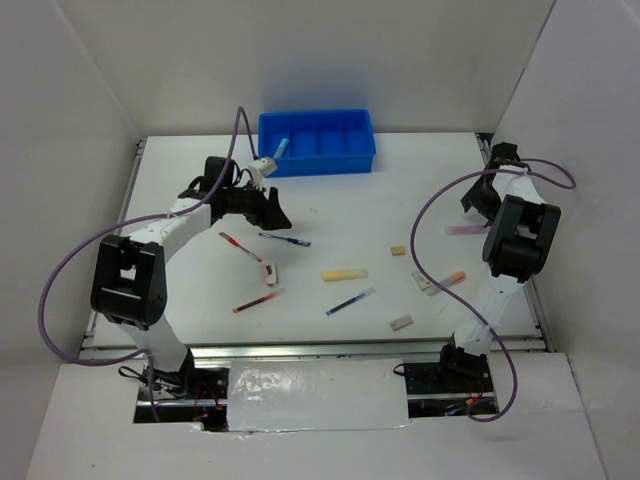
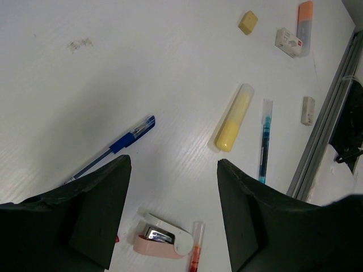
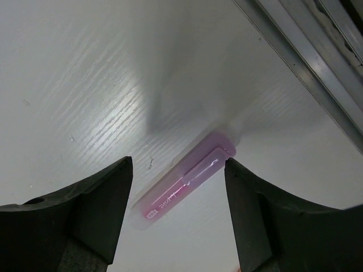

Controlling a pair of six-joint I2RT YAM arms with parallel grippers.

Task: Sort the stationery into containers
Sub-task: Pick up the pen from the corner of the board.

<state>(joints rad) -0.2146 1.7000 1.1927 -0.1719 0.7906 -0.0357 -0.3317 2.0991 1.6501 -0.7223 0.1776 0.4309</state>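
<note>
Your left claw (image 2: pixel 173 164) is released, its jaws spread wide above the white bench (image 1: pixel 340 210) with nothing between them. Under it lies a dark blue ballpoint pen (image 2: pixel 119 143), one end hidden behind a finger. Nearer the arm's base, a pink and white stapler-shaped piece (image 2: pixel 164 241) lies just beside a thin red pen (image 2: pixel 195 258). Further out you have the pale yellow bar (image 2: pixel 233 117) with a translucent blue pen (image 2: pixel 264 141) beside it. There is also a small beige eraser (image 2: pixel 248 22), a small white eraser (image 2: pixel 308 110), and the orange-tipped marker (image 2: pixel 305 25) right against a white printed eraser (image 2: pixel 288 41). Your right claw (image 3: pixel 177 162) is released too. Its jaws stand either side of a translucent pink marker (image 3: pixel 184 190), which lies flat on the bench near the right-hand rail, and they do not grip it. The blue plastic four-compartment tray (image 1: pixel 317 160) sits at the far edge, apart from the loose pieces.
</note>
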